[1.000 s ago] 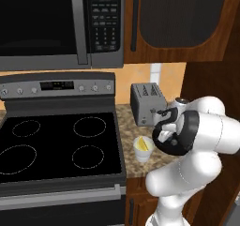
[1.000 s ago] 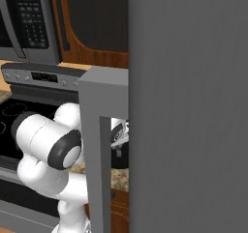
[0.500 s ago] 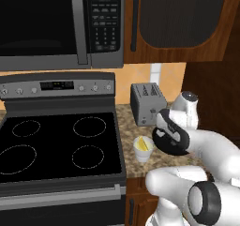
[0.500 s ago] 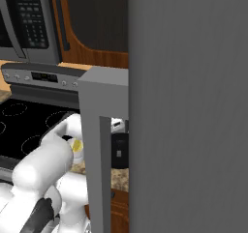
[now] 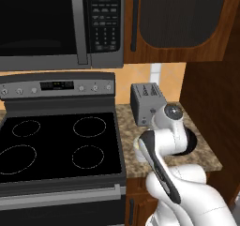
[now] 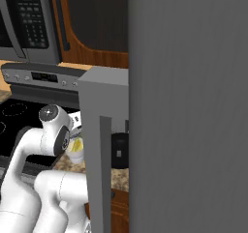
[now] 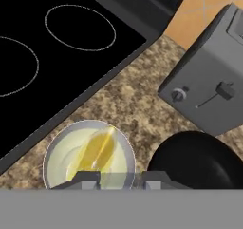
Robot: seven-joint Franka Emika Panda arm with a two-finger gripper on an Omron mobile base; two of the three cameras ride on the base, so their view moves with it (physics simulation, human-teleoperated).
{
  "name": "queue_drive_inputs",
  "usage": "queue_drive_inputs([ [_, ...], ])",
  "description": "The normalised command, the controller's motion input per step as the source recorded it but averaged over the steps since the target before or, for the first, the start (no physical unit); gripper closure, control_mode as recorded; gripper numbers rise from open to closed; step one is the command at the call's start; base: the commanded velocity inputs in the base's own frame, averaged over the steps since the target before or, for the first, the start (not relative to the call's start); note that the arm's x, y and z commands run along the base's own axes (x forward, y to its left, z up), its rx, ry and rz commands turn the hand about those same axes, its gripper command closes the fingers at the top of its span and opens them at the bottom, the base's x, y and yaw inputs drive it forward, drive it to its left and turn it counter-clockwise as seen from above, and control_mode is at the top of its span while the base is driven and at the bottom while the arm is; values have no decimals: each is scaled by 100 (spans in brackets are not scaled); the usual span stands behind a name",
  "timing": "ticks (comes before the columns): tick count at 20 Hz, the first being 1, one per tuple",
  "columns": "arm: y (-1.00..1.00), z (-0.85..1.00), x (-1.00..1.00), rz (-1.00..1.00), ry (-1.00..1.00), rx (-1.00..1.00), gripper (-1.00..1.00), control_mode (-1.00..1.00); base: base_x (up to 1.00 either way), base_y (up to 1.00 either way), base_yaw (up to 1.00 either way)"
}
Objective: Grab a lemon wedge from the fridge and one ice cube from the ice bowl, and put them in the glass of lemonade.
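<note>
Yellow lemon wedge (image 7: 97,149) lay inside the glass of lemonade (image 7: 64,149) on the granite counter (image 7: 135,104), beside the ice bowl (image 7: 199,159). The end effector (image 7: 118,179) hovered over the glass with jaws nearly closed, apparently holding an ice cube. Judged next: opening over the bowl for an ice cube.

The toaster (image 5: 146,102) is standing on the counter (image 5: 206,157), just to the right of the stove (image 5: 56,140). The bowl (image 7: 199,161) is sitting in front of the toaster, and the glass (image 7: 88,155) is sitting to the left of the bowl, beside the stove's edge, with the lemon wedge (image 7: 97,150) lying in it. The microwave (image 5: 61,26) is hanging above the stove.
</note>
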Motion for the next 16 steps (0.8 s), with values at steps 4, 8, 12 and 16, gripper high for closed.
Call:
queue_drive_inputs([
  [4, 20, -6, -3, 0, 4, -6, 100, -100, 0, 0, 0],
  [8, 0, -29, -2, 0, 8, -5, 100, -100, 0, 0, 0],
  [12, 0, -8, 0, 0, 1, -1, 100, -100, 0, 0, 0],
  [16, -7, -35, 13, 0, 0, -6, 100, -100, 0, 0, 0],
])
